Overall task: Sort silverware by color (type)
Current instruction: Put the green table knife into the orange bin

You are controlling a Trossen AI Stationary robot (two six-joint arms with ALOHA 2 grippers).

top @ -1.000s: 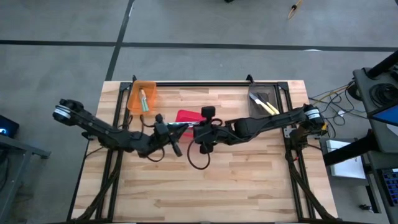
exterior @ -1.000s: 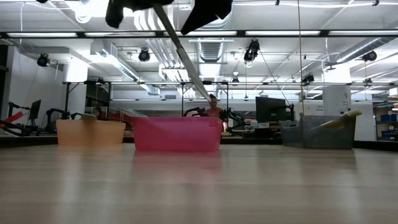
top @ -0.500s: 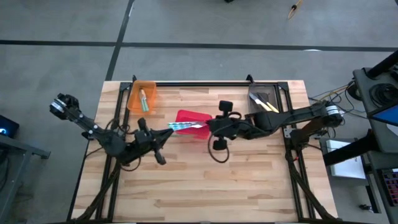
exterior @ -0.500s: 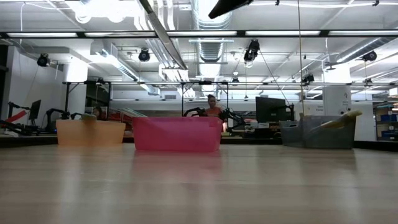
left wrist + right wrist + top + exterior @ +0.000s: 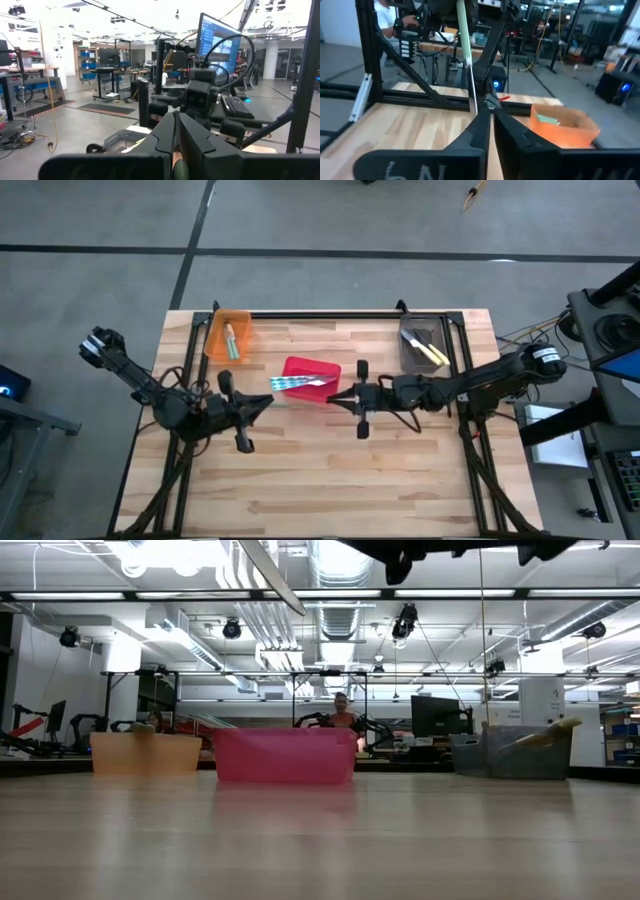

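Both arms have backed off since a second ago: then the grippers met nose to nose at the red bin's [image 5: 322,367] 6 o'clock edge; now the left gripper [image 5: 262,404] sits at the bin's 8 o'clock and the right gripper [image 5: 333,397] at its 4 o'clock, well apart. The green-handled utensil [image 5: 462,22] went with the left one. In the low view it has risen, with only its metal end [image 5: 272,577] slanting at the top edge.

Left jaws are clamped on the green handle. The left wrist view shows a green sliver between the fingers [image 5: 200,145]; from above it's only a faint pale line. Right jaws are together. The right wrist view puts the metal tip right at the fingertips [image 5: 480,125], probably no contact, since the high view shows a gap.

Only the high view shows all the bins' contents: light blue utensils [image 5: 293,383] in the red bin, green ones [image 5: 230,340] in the orange bin [image 5: 240,317] at 10 o'clock of the table [image 5: 330,480], yellow ones [image 5: 433,353] in the grey bin [image 5: 410,345] at 2 o'clock.
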